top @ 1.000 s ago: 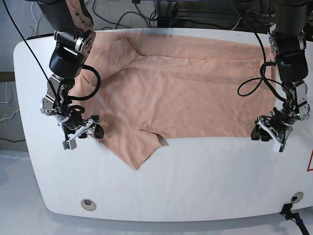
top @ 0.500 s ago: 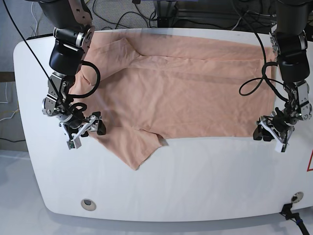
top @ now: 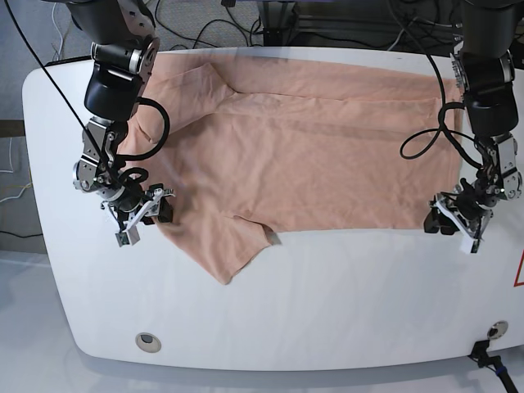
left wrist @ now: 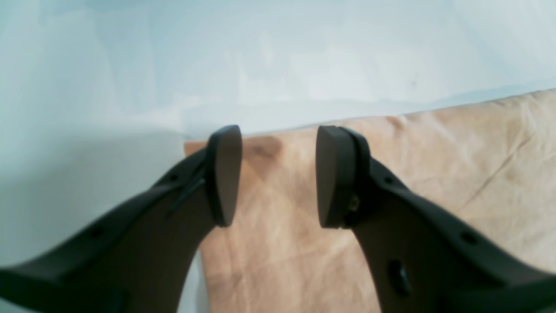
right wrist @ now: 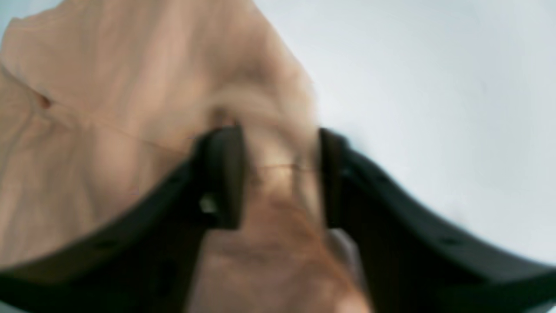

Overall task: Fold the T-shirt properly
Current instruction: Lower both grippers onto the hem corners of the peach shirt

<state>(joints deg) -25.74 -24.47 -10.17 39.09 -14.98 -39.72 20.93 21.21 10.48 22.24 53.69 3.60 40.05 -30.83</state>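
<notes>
nearest to us in the base view we see the bare front part of the white table (top: 327, 311), with a small round fitting (top: 146, 339) near its front left edge. just behind that lies the t-shirt (top: 311, 155), peach in colour, spread flat over the middle and back of the table. one sleeve (top: 229, 250) points toward the front edge, and the straight hem runs along the right side.

the right gripper (top: 147, 214) is low at the sleeve side of the shirt, on the left of the base view. in the right wrist view the right gripper (right wrist: 280, 174) has cloth (right wrist: 130, 130) between its two dark fingers (right wrist: 223, 174), and the cloth bunches up there. the jaws are partly apart, and the picture is blurred, so we cannot tell if they already pinch the cloth.

the left gripper (top: 455, 221) is at the front corner of the hem, on the right of the base view. in the left wrist view the left gripper (left wrist: 278, 176) has its jaws clearly apart, with a gap between the pads (left wrist: 228, 174). the shirt corner (left wrist: 347, 217) lies flat under them, not held, and white table (left wrist: 217, 65) is beyond.

behind the table we see dark cables (top: 205, 24) on the floor.
</notes>
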